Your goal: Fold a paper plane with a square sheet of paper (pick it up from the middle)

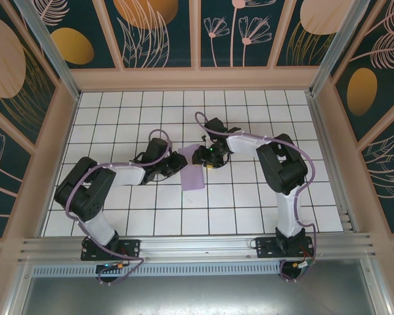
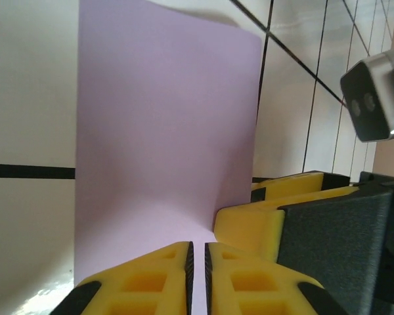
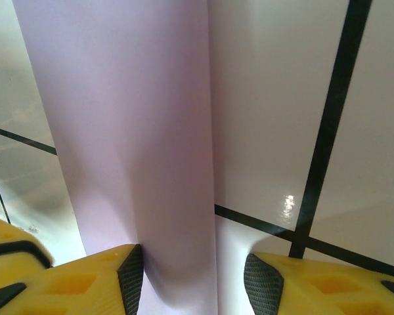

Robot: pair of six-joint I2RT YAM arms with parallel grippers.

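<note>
White-tiled tabletop boxed in by floral wall panels, seen from above. At mid-table, square sheet of paper, pale lavender, looking narrower than square, so probably doubled or curled over on itself. Left gripper just above the sheet's left long edge; right gripper at the sheet's far end, right side.

From the left wrist: sheet lying on the table below the lens, top edge curling away, bare tile on both sides. Left gripper shut to a hairline slit with lavender showing in it; nothing pinched yet. Touching the sheet's lower right edge, yellow fingers of the right gripper.

From the right wrist: sheet bowed into a soft roll, not a crease. Right gripper half spread, nothing clamped; one black pad against the roll, the other pad clear of the sheet.

Judged step: laying the first centre fold, early in the task. To do it well:
- Make the left pinch firm against any sliding of the layers.
- Check for flush edges before flattening.
- Press the roll down beside the pinch first, then sweep along the sheet's length.
- Avoid sideways drag; thin paper, likely to skew or wrinkle.
</note>
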